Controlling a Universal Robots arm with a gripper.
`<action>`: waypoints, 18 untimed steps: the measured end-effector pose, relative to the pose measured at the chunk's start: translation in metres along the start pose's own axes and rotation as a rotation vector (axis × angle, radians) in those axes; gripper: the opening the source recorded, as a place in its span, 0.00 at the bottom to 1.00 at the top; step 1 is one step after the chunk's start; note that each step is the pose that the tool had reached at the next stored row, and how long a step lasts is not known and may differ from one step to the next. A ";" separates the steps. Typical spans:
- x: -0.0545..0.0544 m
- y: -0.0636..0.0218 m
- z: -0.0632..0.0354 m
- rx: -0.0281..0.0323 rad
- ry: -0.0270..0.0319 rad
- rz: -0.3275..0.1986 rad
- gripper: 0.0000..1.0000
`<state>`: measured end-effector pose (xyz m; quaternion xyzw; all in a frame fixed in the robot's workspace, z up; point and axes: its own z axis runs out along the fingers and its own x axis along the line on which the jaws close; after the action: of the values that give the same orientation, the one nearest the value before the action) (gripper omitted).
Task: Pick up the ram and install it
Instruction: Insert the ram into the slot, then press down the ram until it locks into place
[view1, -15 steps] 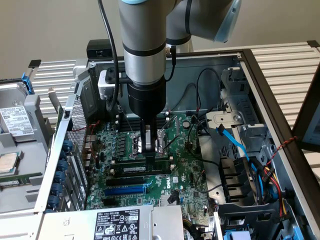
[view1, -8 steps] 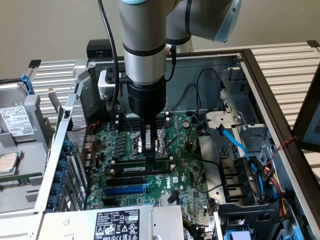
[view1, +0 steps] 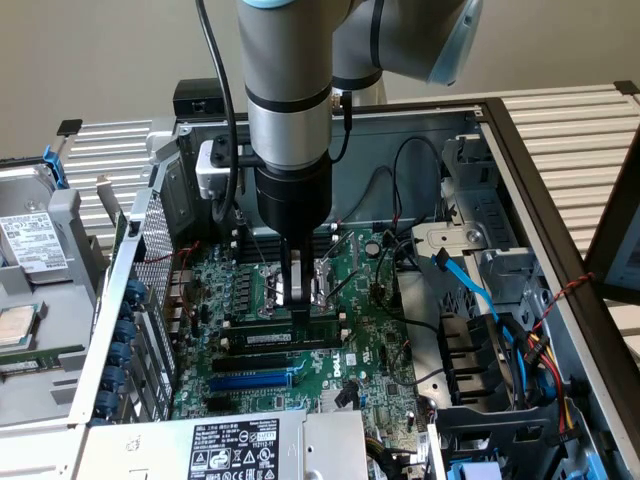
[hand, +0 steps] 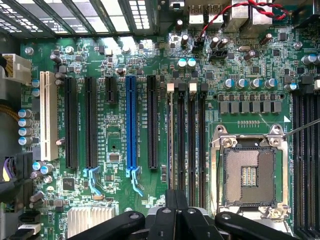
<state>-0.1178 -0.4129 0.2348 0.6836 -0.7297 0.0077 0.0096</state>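
A green motherboard (view1: 370, 340) lies flat inside an open computer case (view1: 520, 170). On the motherboard, the long blue expansion slot (hand: 131, 122) runs between black slots, with a white slot (hand: 48, 116) further out and an open CPU socket (hand: 248, 172) on its other side. A silver heatsink (hand: 89, 220) sits near the white slot's end. Blue cables (view1: 470, 290) drape beside the motherboard.
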 end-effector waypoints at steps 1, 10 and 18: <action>0.000 0.0000 0.0000 0.0000 0.0000 0.000 0.10; 0.000 0.0000 -0.0027 0.0002 -0.0002 0.000 0.10; 0.000 0.0000 -0.0028 0.0000 0.0001 0.000 0.10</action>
<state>-0.1178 -0.4129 0.2376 0.6836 -0.7297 0.0077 0.0097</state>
